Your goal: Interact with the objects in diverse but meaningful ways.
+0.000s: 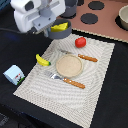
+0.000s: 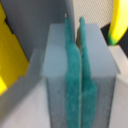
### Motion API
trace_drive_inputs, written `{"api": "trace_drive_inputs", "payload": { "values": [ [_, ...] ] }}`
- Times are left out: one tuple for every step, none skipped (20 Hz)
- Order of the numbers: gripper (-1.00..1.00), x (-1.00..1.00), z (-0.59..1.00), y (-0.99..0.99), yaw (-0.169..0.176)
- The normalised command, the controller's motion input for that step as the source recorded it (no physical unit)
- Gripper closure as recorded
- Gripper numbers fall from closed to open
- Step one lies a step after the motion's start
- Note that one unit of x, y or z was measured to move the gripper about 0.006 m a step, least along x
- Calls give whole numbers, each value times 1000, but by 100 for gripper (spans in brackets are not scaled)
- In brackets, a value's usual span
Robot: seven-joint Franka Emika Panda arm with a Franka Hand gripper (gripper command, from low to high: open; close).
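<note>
My gripper [image 1: 52, 26] hangs at the back left of the mat, right beside the grey frying pan [image 1: 64, 33]. A yellow cheese wedge [image 1: 59, 27] lies in that pan. In the wrist view the teal pads [image 2: 70, 75] are pressed together and hold the grey pan's rim between them, so the gripper [image 2: 74, 21] is shut on it. The cheese wedge [image 2: 9, 50] and the banana [image 2: 118, 25] show at the edges of that view. On the mat lie the red tomato ball [image 1: 80, 42] and the banana [image 1: 43, 60]. The white-blue carton [image 1: 14, 74] stands off the mat at the exterior view's left.
A round tan plate [image 1: 68, 65] sits mid-mat between an orange-handled knife [image 1: 84, 57] and fork [image 1: 69, 81]. The checked placemat [image 1: 95, 90] lies on a dark table. A toy stove top [image 1: 92, 12] with black burners and a pot [image 1: 123, 18] stand at the back.
</note>
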Motion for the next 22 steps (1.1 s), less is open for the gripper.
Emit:
{"api": "trace_drive_inputs", "payload": {
  "values": [
    [100,1000,700,546,0],
    [100,1000,657,540,0],
    [100,1000,617,537,0],
    [100,1000,554,537,0],
    [100,994,483,546,0],
    [100,969,414,560,0],
    [100,951,374,569,0],
    [100,946,354,580,0],
    [100,940,337,577,0],
    [100,934,314,577,0],
    [100,929,291,577,0],
    [100,929,263,574,0],
    [100,923,234,574,0],
    [100,897,163,600,0],
    [100,869,120,623,0],
    [100,817,57,669,0],
    [100,806,51,686,0],
    [100,769,37,709,0],
    [100,786,31,711,0],
    [100,811,37,706,0],
    [100,826,71,697,0],
    [100,829,80,697,0]
  ]
}}
